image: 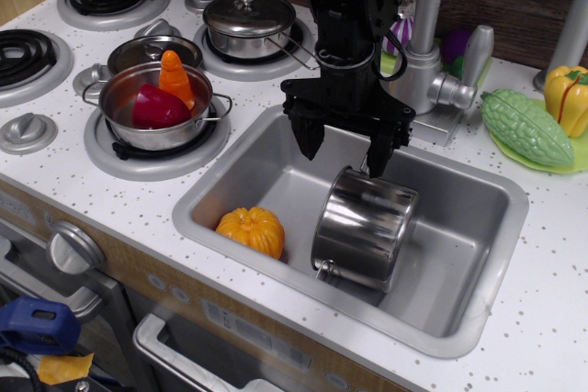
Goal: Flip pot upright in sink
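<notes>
The pot (364, 227) sits inside the sink (478, 305), toward the middle, lying on its side with its rim facing left toward the pumpkin and its closed base to the right, a small loop handle showing at the near end of the rim; it is not yet upright. The tool (347, 147) hangs just above the pot's back side with its two dark fingers spread apart and nothing between them; the right-hand finger looks to be touching or nearly touching the rear handle by the rim, though the angle does not settle that. Judging from this, the step in hand is the approach or the tipping contact, with the flip itself undone. The next move likely calls for getting a finger onto the rim or wall and rotating the pot until its mouth faces up, while keeping it from sliding on the smooth basin floor. An orange pumpkin (252, 229) lies just left of the pot and could be knocked if the pot swings that way.
</notes>
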You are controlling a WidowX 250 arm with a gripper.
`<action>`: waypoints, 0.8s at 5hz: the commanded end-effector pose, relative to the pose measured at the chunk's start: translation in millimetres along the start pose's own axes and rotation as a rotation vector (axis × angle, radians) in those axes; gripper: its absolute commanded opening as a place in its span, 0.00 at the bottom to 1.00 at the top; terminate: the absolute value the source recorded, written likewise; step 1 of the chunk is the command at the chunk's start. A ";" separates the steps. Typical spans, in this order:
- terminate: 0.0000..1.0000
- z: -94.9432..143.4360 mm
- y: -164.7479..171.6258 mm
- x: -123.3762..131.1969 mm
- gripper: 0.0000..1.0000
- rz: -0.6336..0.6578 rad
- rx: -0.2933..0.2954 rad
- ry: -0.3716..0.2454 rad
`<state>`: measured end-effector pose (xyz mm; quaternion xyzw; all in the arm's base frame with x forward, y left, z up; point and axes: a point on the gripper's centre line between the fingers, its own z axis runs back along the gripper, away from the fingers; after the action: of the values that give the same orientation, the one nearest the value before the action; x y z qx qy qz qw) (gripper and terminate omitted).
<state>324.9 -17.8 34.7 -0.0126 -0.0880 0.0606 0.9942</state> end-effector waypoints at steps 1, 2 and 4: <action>0.00 0.0 0.0 0.0 1.00 0.000 0.000 0.000; 0.00 2.2 2.1 2.5 1.00 0.054 -0.128 0.053; 0.00 -3.0 5.2 6.5 1.00 0.095 -0.362 0.076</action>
<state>328.7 -14.7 20.1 -0.2202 -0.0442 0.1084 0.9684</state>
